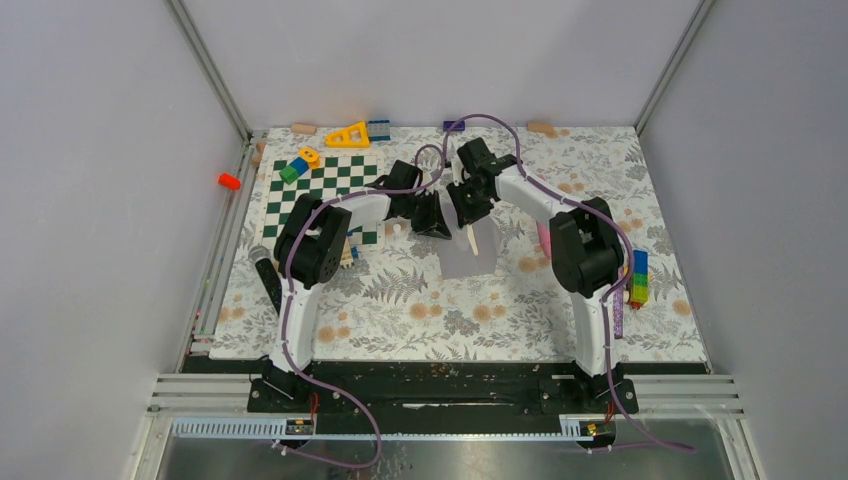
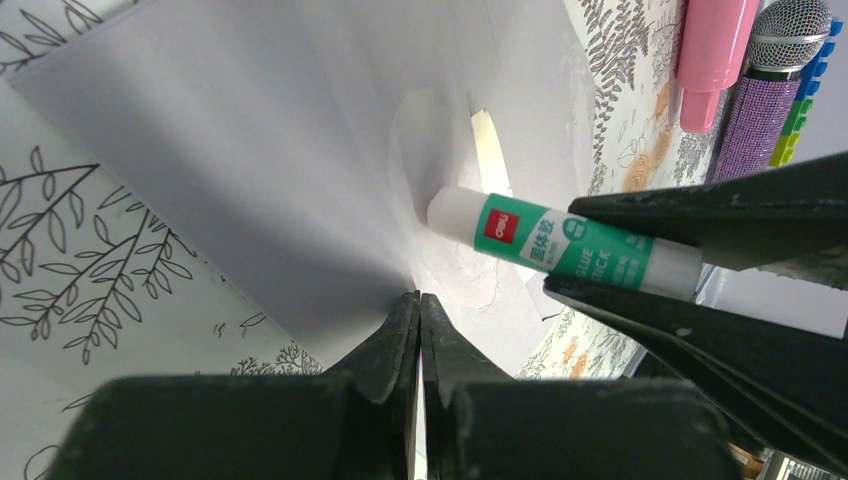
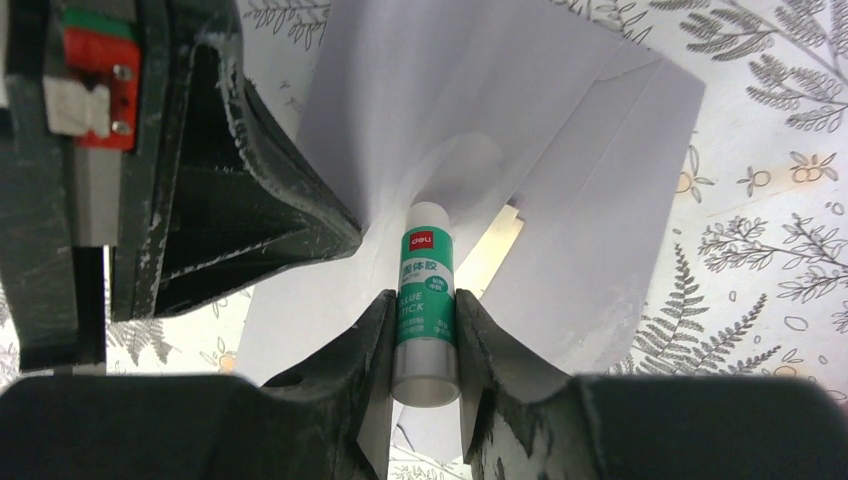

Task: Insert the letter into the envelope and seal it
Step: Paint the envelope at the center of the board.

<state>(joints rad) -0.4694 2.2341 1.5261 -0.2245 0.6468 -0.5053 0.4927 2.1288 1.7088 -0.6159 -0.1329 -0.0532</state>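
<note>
Lavender envelope flap [image 2: 250, 150] stands pinched tight in the left hand [image 2: 418, 310], seemingly so the right hand [image 3: 425, 300], clamped on a glue stick [image 3: 425, 250], can coat it.

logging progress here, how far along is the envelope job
Looks done: a cream strip, probably the letter, sits inside the envelope. In hand: the left gripper pinches the flap open while the right gripper holds a glue stick with its tip at the flap. Left: folding the flap down and pressing it sealed.
</note>
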